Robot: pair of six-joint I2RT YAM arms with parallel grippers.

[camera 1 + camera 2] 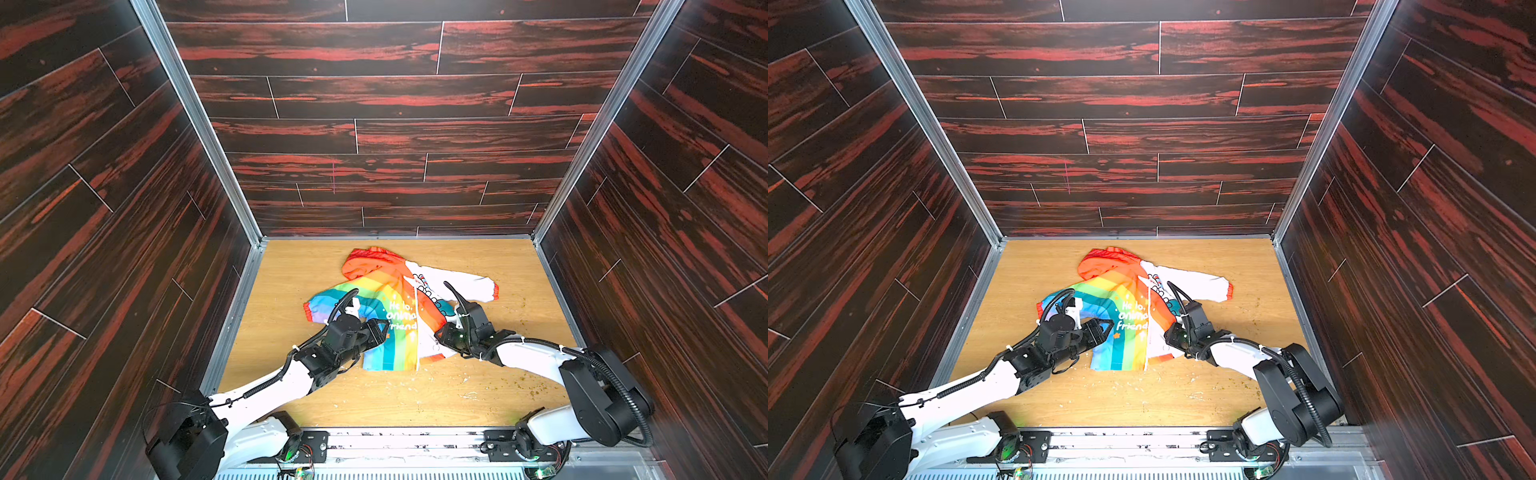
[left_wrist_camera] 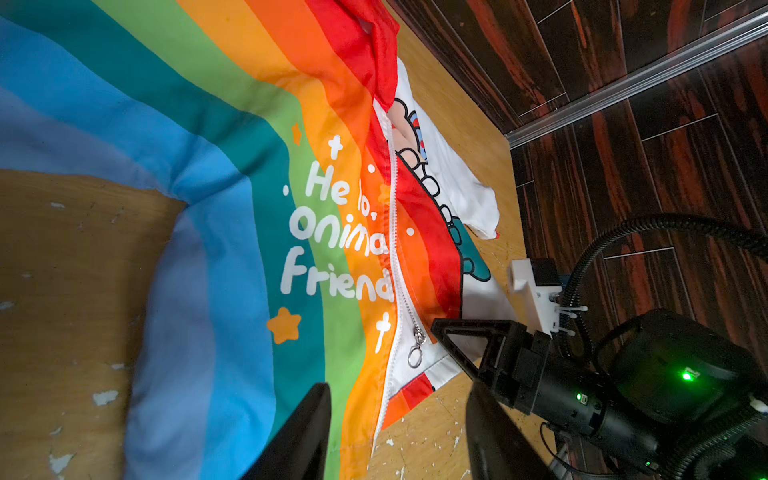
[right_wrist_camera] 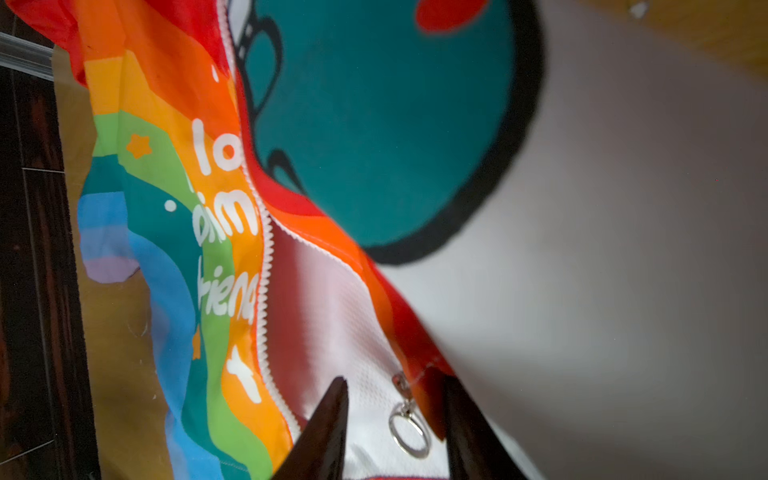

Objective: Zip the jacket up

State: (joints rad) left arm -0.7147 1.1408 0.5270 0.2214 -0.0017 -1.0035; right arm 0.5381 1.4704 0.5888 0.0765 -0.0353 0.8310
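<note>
One jacket lies on one table. It has one hood and two sleeves: a left sleeve and a right sleeve. There is one zip with one ring pull. The print has three lines of lettering and two orange stars, a big star and a small star. Two arms reach in, a left arm and a right arm. There are two grippers, a left gripper and a right gripper. Three walls and two metal posts enclose the table: a left post and a right post.
</note>
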